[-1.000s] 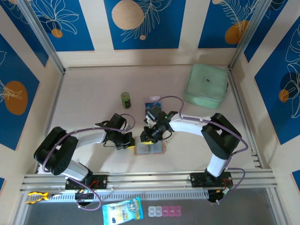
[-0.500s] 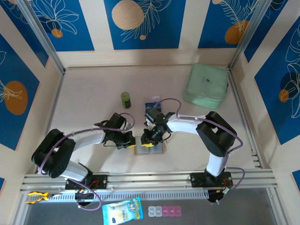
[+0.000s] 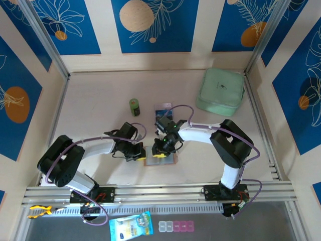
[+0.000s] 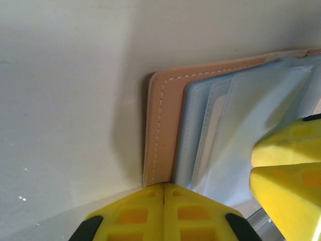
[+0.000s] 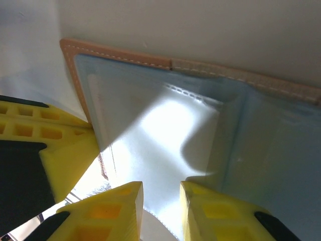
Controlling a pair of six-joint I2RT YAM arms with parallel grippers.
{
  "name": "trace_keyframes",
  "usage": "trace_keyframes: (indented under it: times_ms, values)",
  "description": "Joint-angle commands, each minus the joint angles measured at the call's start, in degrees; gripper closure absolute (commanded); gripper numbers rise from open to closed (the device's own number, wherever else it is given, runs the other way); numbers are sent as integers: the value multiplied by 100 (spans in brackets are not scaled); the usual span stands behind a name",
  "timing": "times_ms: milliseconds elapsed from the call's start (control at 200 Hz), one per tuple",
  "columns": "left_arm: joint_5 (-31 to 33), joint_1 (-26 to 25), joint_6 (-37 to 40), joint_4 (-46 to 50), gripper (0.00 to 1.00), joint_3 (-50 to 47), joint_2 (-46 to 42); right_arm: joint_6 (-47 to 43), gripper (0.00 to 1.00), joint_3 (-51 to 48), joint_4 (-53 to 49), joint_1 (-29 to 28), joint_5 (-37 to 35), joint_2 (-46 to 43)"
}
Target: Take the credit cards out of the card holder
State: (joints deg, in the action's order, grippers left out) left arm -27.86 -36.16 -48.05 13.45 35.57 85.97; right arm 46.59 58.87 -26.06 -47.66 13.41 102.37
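The card holder [image 3: 161, 159] lies open on the table, tan leather rim [image 4: 161, 125] round a grey pocketed lining [image 5: 150, 130]. My left gripper [image 3: 142, 152] is shut, its joined fingertips [image 4: 164, 188] pressed on the holder's left edge. My right gripper [image 3: 160, 150] hovers low over the lining with its jaws a little apart [image 5: 161, 203]. A pale pocket leaf runs between the jaws, and I cannot tell whether they touch it. One blue credit card [image 3: 163, 109] lies on the table just beyond the holder. Any cards inside the pockets are hidden.
A small green bottle [image 3: 134, 106] stands left of the loose card. A mint-green case [image 3: 220, 91] sits at the back right. Metal rails [image 3: 160, 191] run along the near edge, with packets [image 3: 131, 226] below them.
My left gripper has barely moved, up against the holder's edge. My right gripper has shifted a little left and down over the open lining.
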Motion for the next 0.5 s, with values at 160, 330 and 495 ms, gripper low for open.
trace_keyframes:
  times_ms: [160,330,495]
  values:
    - [366,-30,83,437,94,28,130,-162,72,83,-464,9,-260,-63]
    - [452,-22,121,541,94,97,30,-255,72,-6,-467,72,-229,-112]
    - [449,-21,126,586,93,224,-77,-238,73,-237,-169,198,8,-203]
